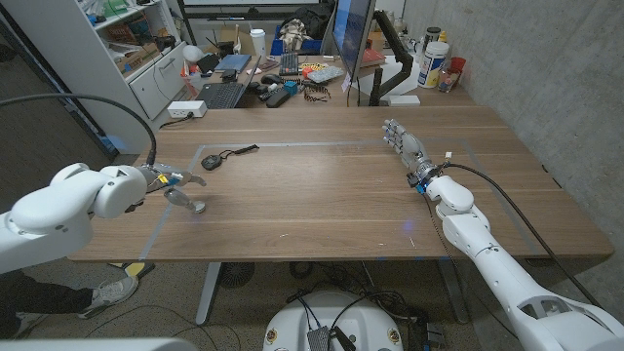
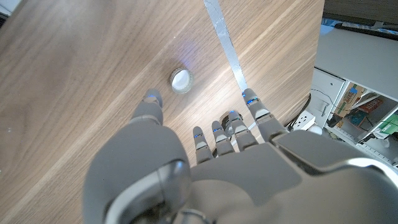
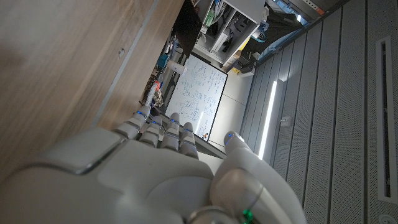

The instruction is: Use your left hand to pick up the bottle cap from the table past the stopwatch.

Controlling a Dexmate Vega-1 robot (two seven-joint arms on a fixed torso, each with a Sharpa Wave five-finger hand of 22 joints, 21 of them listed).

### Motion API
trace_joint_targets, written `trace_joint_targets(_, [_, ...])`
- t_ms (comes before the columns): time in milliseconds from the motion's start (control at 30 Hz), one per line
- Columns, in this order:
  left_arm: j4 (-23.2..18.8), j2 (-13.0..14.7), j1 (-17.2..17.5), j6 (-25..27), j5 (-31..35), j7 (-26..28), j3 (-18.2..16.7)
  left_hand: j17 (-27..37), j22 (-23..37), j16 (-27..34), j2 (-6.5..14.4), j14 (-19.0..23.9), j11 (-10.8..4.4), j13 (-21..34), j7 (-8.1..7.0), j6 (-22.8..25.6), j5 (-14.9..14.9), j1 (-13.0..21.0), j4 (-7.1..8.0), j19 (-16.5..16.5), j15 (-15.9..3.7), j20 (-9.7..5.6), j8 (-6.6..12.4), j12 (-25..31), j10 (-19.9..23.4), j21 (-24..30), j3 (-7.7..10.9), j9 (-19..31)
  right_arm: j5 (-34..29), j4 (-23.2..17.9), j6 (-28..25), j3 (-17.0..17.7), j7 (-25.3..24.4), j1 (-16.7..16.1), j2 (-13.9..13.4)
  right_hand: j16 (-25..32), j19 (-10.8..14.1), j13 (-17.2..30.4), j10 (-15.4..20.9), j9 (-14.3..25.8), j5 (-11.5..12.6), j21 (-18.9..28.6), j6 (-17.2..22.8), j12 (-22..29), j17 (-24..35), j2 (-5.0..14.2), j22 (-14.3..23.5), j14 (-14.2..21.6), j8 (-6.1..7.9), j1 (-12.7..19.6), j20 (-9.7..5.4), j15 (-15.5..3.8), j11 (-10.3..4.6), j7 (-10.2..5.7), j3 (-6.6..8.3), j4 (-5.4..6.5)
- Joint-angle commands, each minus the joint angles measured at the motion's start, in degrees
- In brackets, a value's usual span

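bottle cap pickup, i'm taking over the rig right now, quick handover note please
Left hand: open, fingers spread, hovering just short of the bottle cap, not touching it.
Right hand: open, holds nothing, idle on the table's right side.
Bottle cap lies on the table near the left edge; the stopwatch sits farther back.
Done: approach.
Left: close on the cap and lift it.

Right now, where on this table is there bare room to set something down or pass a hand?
Widest bare patch: the middle of the table, between the stopwatch and the right hand. The front strip between both arms is bare too. Tightest spot: the robot's left side, where the left hand hovers by the bottle cap, the stopwatch just beyond.
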Motion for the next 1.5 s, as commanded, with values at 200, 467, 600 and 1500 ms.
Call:
trace_joint_targets(200, [3.34,0.26,-0.27,1.36,-2.06,3.02,1.16,0.30,0.01,0.40,-0.03,1.36,0.33,0.18,-0.14,0.58,-0.26,1.06,0.43,0.41,-3.89,-0.09,0.43,0.88,1.90,-0.16,-0.22,0.21,-0.59,-0.24,-0.78,-0.56,-0.24,0.24,-0.27,0.01,0.51,0.33,-0.14,0.27,0.30,-0.02,0.06,-0.17,0.12,-0.22,0.30,-0.04,0.16,-0.42,-0.32,0.49,0.09,-0.36,-0.23,0.11])
trace_joint_targets(467, [5.28,3.00,-2.48,1.54,-5.51,5.78,4.39,0.33,-0.04,0.47,0.11,1.81,-0.09,0.17,-0.14,1.17,-0.30,1.33,0.55,0.96,-4.25,-0.08,0.62,0.97,2.44,-0.01,-0.21,0.22,-1.03,0.54,-1.02,-0.99,-0.14,1.19,-0.11,0.00,0.52,0.33,-0.16,0.27,0.31,-0.04,-0.01,-0.18,0.11,-0.27,0.30,-0.01,0.13,-0.49,-0.33,0.53,0.06,-0.39,-0.26,0.14])
trace_joint_targets(600, [5.82,5.43,-4.35,2.03,-7.52,7.27,7.08,0.33,-0.07,0.43,0.13,1.84,-0.50,0.16,-0.14,1.49,-0.32,1.49,0.58,1.01,-4.40,-0.29,0.72,0.99,2.68,-0.03,-0.22,0.23,-1.06,1.50,-0.63,-1.14,0.14,1.80,0.16,-0.02,0.54,0.33,-0.08,0.27,0.32,-0.04,-0.01,-0.15,0.11,-0.28,0.30,-0.06,0.14,-0.52,-0.34,0.53,0.07,-0.41,-0.27,0.16])
trace_joint_targets(1500, [3.76,10.68,-21.85,4.25,-8.45,9.05,28.22,0.59,-0.06,0.79,0.07,4.41,-1.32,0.43,-0.13,4.67,-0.22,3.42,0.32,2.78,-5.50,-0.47,1.86,1.64,4.88,0.55,-0.02,0.39,-0.08,5.03,1.42,-0.14,1.65,2.35,0.76,-0.03,0.57,0.33,-0.13,0.26,0.37,-0.07,0.04,-0.18,0.13,-0.32,0.29,-0.02,0.16,-0.83,-0.43,0.48,-0.01,-0.44,-0.31,0.38])
